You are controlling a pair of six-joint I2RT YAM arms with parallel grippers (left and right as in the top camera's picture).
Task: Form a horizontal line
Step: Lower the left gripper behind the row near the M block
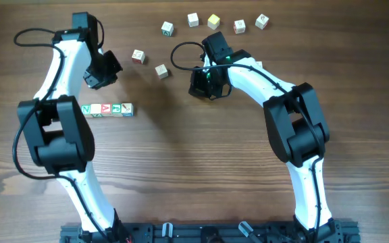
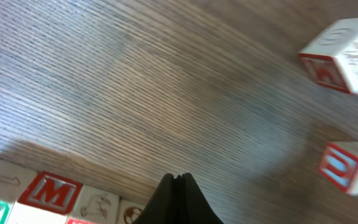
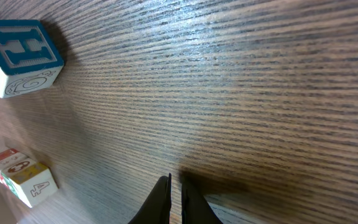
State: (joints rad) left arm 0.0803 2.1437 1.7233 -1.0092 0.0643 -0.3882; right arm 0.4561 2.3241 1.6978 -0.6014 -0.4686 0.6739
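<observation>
The horizontal line (image 1: 107, 109) is sitting on the left part of the table (image 1: 194, 155), five cubes touching side by side, its left end right at my left arm. My left gripper (image 2: 178, 182) is hovering near it, farther back, jaws clenched on nothing. My right gripper (image 3: 174, 183) is resting mid-table, well apart, pinched closed and empty. Loose cubes (image 1: 161, 70) are lying scattered toward the far edge.

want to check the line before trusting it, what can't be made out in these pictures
Overhead: letters on the loose cubes near the far edge are too small to read.
Overhead: the row of cubes has its left end against the left arm, which may cover part of it.
Left wrist: the row runs off the bottom edge; the upper right cube off the right edge.
</observation>
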